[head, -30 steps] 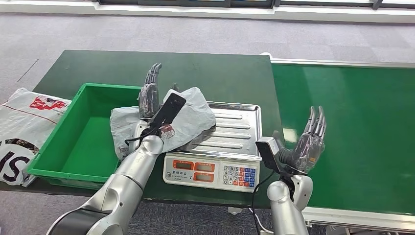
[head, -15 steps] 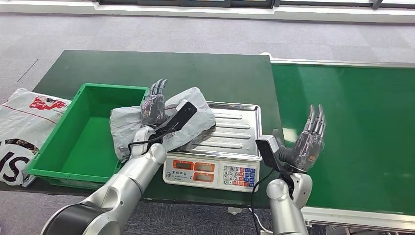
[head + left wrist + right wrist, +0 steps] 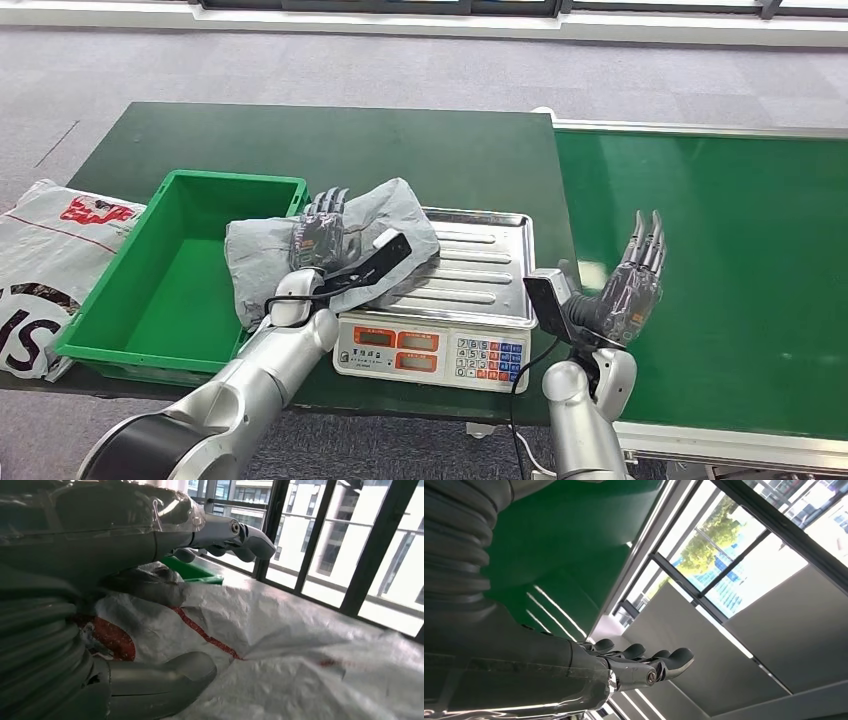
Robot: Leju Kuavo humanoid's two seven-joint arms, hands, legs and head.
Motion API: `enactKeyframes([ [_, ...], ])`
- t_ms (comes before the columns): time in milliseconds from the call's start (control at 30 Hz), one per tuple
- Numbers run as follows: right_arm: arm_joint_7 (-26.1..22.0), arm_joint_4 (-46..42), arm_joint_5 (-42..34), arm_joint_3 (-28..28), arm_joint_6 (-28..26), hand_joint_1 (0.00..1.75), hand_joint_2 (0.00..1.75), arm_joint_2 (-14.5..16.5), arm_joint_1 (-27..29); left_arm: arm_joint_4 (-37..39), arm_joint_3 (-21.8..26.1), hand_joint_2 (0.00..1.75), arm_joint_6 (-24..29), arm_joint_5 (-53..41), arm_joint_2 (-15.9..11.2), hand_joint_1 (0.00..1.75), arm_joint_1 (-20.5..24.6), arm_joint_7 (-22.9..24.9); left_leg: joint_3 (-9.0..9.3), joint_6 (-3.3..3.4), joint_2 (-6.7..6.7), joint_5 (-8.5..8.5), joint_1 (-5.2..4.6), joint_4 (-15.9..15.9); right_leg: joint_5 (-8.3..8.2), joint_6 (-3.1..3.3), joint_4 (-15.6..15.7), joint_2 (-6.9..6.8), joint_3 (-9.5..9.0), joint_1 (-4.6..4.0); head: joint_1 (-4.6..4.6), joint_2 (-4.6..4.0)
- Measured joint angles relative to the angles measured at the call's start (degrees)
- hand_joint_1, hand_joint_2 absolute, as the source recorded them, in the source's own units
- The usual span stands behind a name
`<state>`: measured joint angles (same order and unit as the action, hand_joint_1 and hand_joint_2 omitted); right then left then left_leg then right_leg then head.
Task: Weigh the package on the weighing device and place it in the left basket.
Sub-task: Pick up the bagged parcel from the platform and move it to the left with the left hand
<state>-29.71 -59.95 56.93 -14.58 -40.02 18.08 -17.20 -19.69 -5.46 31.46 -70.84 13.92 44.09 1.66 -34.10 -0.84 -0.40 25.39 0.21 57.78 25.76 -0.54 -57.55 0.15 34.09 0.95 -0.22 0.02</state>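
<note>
Grey package [image 3: 385, 215] overlapping green basket [image 3: 130, 300] rim

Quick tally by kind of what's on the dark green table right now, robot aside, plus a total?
Grey package, partly on the scale and partly over the basket: 1
Weighing scale: 1
Green basket: 1
White printed bag: 1
Total: 4

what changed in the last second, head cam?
The left hand came down from an upright pose onto the package, fingers spread over its top; no closed grip is visible yet. The package still lies half on the scale, half over the basket edge. The right hand stayed raised and open.
</note>
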Motion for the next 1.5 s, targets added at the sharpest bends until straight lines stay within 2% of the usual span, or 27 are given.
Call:
enactKeyframes([
  [167, 0.77, 0.24, -0.14, 0.0, 0.0, 0.0, 1.75, 0.03, -0.51, 0.75, -1.55, 1.75, -4.26, -2.66, -0.1, 0.0, -0.01, 2.02, 0.01, 0.0, 0.0, 0.0, 0.0, 0.0, 0.0, 0.0, 0.0, 0.0, -0.01, 0.0, 0.0, 0.0],
  [200, 0.83, 0.26, -0.14, 0.0, 0.0, 0.0, 1.75, 0.04, -0.56, 0.81, -1.64, 1.75, -4.84, -2.89, -0.11, 0.09, -0.01, 2.06, 0.01, 0.0, 0.0, 0.0, 0.0, 0.0, 0.0, 0.0, 0.0, 0.0, -0.01, 0.0, 0.0, 0.0],
  [300, 0.91, 0.26, -0.3, 0.0, 0.0, 0.0, 1.75, 0.04, -0.59, 0.98, -1.82, 1.75, -6.44, -3.27, -0.11, 1.4, 0.0, 2.02, 0.03, 0.0, 0.0, 0.0, 0.0, 0.0, 0.0, 0.0, 0.0, 0.0, -0.03, 0.0, 0.0, 0.0],
  [333, 0.95, 0.26, -0.39, 0.01, 0.0, 0.0, 1.75, 0.04, -0.59, 1.03, -1.88, 1.75, -7.09, -3.18, -0.11, 1.75, 0.02, 1.87, 0.04, 0.0, 0.0, 0.0, 0.0, 0.0, 0.0, 0.0, 0.0, 0.0, -0.04, 0.0, 0.0, 0.0],
  [533, 1.93, 0.26, -0.71, 0.23, 0.0, 0.0, 1.75, 0.04, -0.61, 1.06, -1.93, 1.75, -10.29, -2.1, -0.11, 1.75, 0.14, -0.03, 0.12, 0.0, -0.01, 0.0, 0.0, 0.0, 0.0, 0.0, 0.0, -0.01, -0.14, 0.0, 0.0, 0.0],
  [1067, 4.1, 0.26, -1.35, 1.88, 0.0, 0.0, 1.75, 0.02, -0.7, 1.0, -1.85, 1.75, -9.72, -3.84, -0.2, 1.75, 0.07, -0.65, 0.22, 0.0, 0.0, 0.0, 0.0, 0.0, 0.0, 0.0, 0.0, -0.01, -0.23, 0.0, 0.0, 0.0],
  [1167, 4.1, 0.24, -1.33, 1.98, 0.0, 0.0, 1.75, 0.01, -0.71, 0.94, -1.67, 1.75, -6.33, -5.33, -0.25, 1.75, -0.21, 0.09, 0.22, 0.0, 0.01, 0.0, 0.0, 0.0, 0.0, 0.0, 0.0, 0.0, -0.22, 0.0, 0.0, 0.0],
  [1333, 4.2, -0.28, -1.07, 1.97, 0.0, 0.0, 1.75, 0.0, -0.53, -2.02, -0.9, 1.75, 6.44, -9.12, -0.96, 1.75, -1.86, 2.56, 0.18, -0.01, 0.04, -0.01, 0.0, 0.0, -0.01, 0.0, 0.0, 0.05, -0.13, -0.02, 0.0, 0.0],
  [1500, 4.1, -0.68, -0.73, 1.97, 0.0, 0.0, 1.75, 0.0, -0.47, -10.83, 1.76, 1.75, 8.39, -13.29, -1.91, 1.75, -4.05, 3.32, 0.14, -0.01, 0.04, -0.01, 0.01, 0.0, -0.01, 0.0, 0.0, 0.06, -0.1, -0.02, 0.0, 0.0],
])
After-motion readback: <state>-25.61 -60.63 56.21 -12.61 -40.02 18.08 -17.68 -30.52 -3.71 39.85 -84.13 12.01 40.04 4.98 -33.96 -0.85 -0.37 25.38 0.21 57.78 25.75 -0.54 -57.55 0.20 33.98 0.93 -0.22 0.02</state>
